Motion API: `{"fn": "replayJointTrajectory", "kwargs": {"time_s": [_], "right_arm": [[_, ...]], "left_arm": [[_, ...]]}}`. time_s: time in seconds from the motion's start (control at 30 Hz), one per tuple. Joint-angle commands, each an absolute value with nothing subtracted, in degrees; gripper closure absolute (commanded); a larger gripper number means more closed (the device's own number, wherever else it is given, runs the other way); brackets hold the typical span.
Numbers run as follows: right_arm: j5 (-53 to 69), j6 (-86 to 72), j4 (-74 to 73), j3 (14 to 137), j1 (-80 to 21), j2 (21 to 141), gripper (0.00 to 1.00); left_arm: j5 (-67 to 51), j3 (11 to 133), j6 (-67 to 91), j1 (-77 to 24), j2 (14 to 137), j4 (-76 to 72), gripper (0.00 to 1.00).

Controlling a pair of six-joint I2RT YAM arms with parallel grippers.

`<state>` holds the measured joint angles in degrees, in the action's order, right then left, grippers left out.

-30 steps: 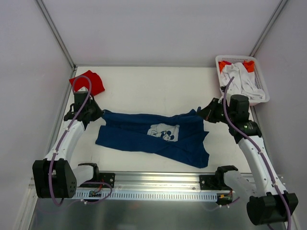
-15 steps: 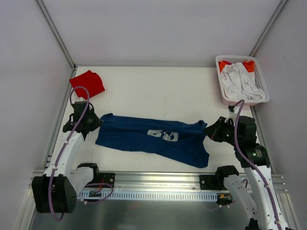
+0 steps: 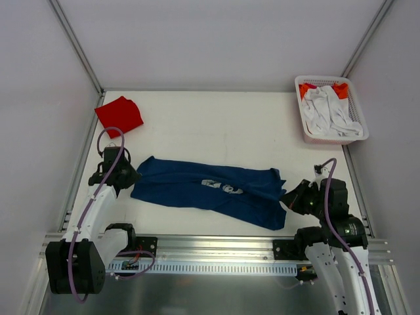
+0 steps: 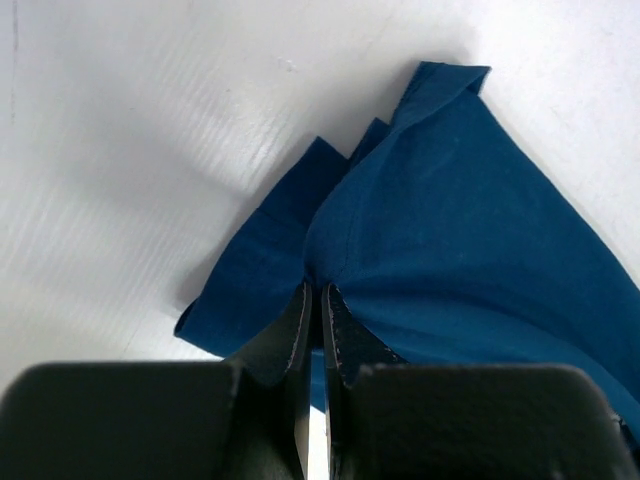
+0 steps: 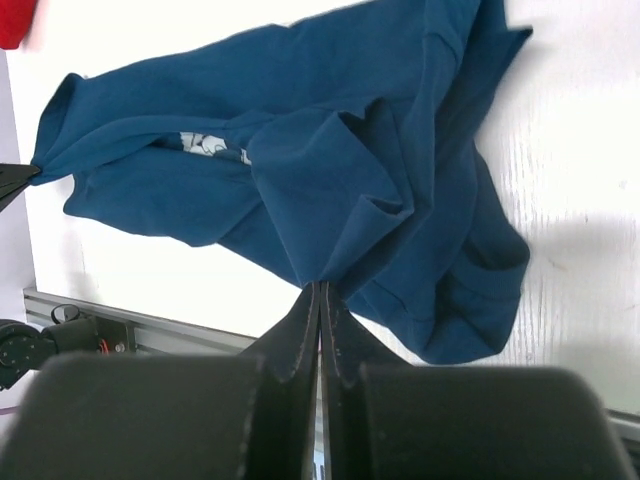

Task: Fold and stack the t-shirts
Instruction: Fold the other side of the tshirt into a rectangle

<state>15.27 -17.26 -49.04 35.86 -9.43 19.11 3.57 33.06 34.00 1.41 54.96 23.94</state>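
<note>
The navy blue t-shirt [image 3: 190, 187] carries a pale cartoon print [image 3: 221, 187]; the second t-shirt [image 3: 119, 113] is plain bright red; white slatted basket [image 3: 330, 139] holds white and orange cloth [image 3: 328, 108]; white table [image 3: 210, 125].

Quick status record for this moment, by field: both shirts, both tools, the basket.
blue shirt: rumpled, stretched left to right across the near part of the table
red shirt: far left corner, apart from the blue one
left tool: shut on blue shirt's left end
right tool: shut on blue shirt's right end
basket: far right corner, holds white and orange cloth
</note>
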Motion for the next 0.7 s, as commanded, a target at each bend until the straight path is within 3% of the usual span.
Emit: {"fn": "replayJointTrajectory", "kwargs": {"time_s": [0.0,0.67], "right_arm": [[14.0,-19.9,-53.5,34.5,-9.8,16.6,1.00],[12.7,-21.1,-62.6,31.4,-9.8,8.0,1.00]], "left_arm": [[5.4,32.1,35.4,2.7,54.1,25.0,1.00],[5.2,31.2,34.5,6.8,55.5,25.0,1.00]]}}
